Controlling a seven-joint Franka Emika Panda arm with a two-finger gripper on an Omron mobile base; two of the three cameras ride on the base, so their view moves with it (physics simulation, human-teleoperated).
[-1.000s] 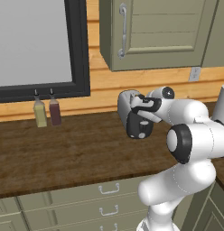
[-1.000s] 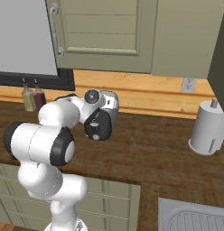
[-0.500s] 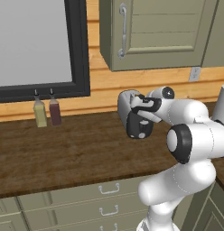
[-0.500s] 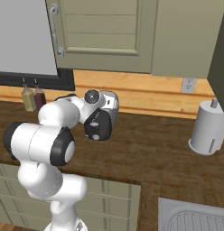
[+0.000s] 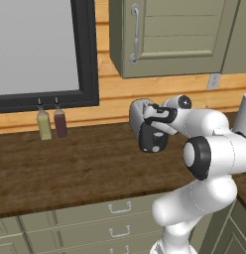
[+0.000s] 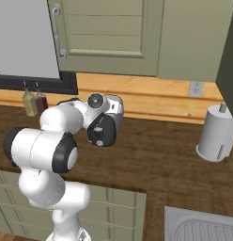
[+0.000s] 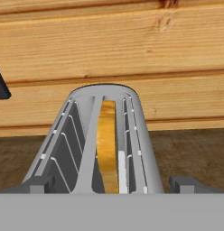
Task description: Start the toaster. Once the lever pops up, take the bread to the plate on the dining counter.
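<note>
My gripper (image 7: 112, 187) hangs just above the toaster (image 7: 102, 140), its two dark fingertips (image 7: 36, 185) spread wide to either side of the toaster's body and holding nothing. Through the hand camera I look straight along the toaster's top: its long axis runs away from me toward the wooden wall (image 7: 112, 49) behind. The bread (image 7: 107, 144) stands on edge in one of the slots, a golden-tan strip lined up with that same axis, directly between and ahead of my fingertips.

From the base cameras, my hand sits against the near end of the toaster, where the glossy black end panel (image 5: 153, 140) faces out toward me. The lever (image 5: 156, 148) looks like a wide light tab high on that panel, below my hand, not ahead of it. I judge that starting the toaster means reaching down the panel, not forward along the slots.

The toaster rests on the wood worktop (image 5: 85, 168), close to the wall.
</note>
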